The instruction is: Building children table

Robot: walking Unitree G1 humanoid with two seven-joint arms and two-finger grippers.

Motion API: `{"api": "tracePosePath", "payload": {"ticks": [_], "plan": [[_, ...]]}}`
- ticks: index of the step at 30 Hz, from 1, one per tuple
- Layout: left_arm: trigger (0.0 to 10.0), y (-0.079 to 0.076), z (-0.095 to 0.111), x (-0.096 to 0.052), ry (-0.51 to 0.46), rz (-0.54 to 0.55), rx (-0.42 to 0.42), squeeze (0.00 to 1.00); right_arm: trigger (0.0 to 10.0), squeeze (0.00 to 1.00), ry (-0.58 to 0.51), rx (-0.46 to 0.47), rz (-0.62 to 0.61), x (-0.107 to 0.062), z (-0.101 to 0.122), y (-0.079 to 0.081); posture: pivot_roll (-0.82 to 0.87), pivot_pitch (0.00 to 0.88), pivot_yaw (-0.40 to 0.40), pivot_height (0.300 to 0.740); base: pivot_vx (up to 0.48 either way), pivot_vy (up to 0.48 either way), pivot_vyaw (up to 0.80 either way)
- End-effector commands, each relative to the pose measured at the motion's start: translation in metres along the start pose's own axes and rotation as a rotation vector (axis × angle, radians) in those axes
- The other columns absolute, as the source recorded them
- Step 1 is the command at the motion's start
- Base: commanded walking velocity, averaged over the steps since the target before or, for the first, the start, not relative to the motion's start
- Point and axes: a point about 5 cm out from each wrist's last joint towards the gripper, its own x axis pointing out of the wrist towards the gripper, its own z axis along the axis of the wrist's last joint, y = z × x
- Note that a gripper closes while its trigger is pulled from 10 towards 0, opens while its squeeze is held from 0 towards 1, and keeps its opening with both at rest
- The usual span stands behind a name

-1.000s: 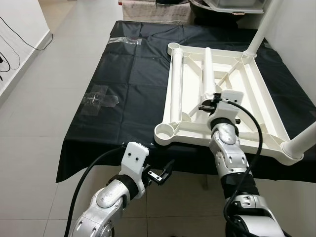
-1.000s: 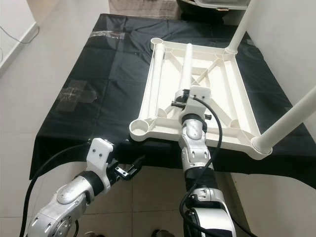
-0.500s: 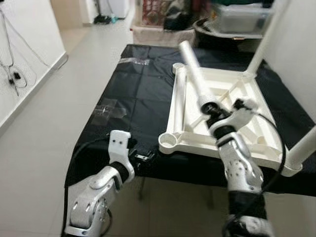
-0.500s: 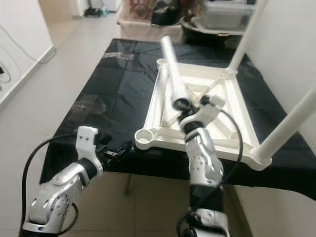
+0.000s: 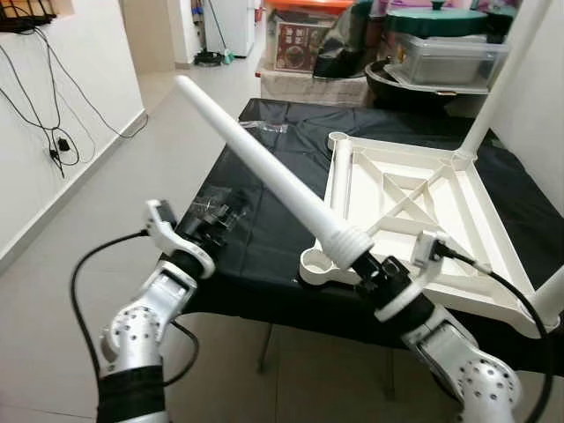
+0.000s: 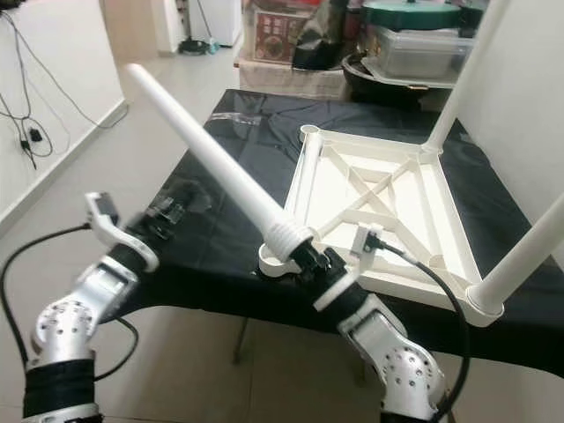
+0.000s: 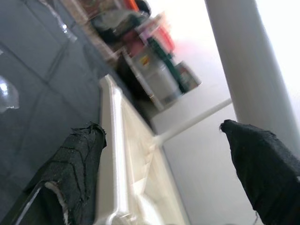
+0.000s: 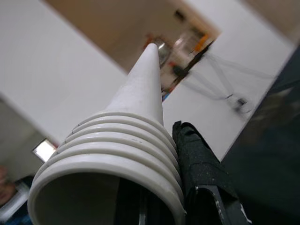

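Note:
The white table top [image 5: 338, 189] lies upside down on a black cloth [image 5: 264, 229], with two white legs [image 5: 502, 70] standing at its right corners. The near-left corner socket [image 5: 315, 262] is empty. Just beside that socket, my right gripper [image 5: 374, 275] is shut on the ribbed end of a loose white leg [image 5: 256, 172], which slants up and to the left. In the right wrist view the ribbed end [image 8: 126, 136] lies against a black finger [image 8: 197, 164]. My left gripper [image 5: 220, 216] hovers open over the cloth's left side, below the leg, fingers [image 7: 70, 178] wide apart.
A green-lidded pot [image 5: 441, 22] and a clear storage box [image 5: 445, 57] stand behind the table. Clear tape [image 5: 264, 126] is stuck on the cloth's far left. Cables [image 5: 44, 115] hang on the left wall. Tiled floor runs along the left; a white wall stands close on the right.
My right gripper has lifted the leg off the upturned table and swung it up to the left. My left arm has risen from below the table edge to over the cloth. The camera has tilted up.

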Motion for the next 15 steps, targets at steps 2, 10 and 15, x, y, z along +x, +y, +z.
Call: {"api": "tracePosePath", "payload": {"ticks": [2, 10, 15], "plan": [[10.0, 0.002, 0.010, -0.008, -0.026, -0.060, -0.096, 0.00, 0.0, 0.00, 0.072, 0.027, 0.081, -0.009, -0.006, 0.009, 0.18, 0.000, -0.070, 0.740, 0.000, 0.000, 0.00], [10.0, -0.014, 0.016, -0.012, 0.015, -0.214, -0.162, 0.00, 0.0, 0.00, 0.111, 0.067, 0.051, -0.020, -0.009, 0.007, 0.18, 0.000, -0.068, 0.740, 0.000, 0.000, 0.00], [10.0, -0.021, 0.020, -0.012, 0.025, -0.273, -0.205, 0.00, 0.0, 0.00, 0.149, 0.070, 0.046, -0.027, -0.010, 0.007, 0.18, 0.000, -0.067, 0.740, 0.000, 0.000, 0.00]]}}
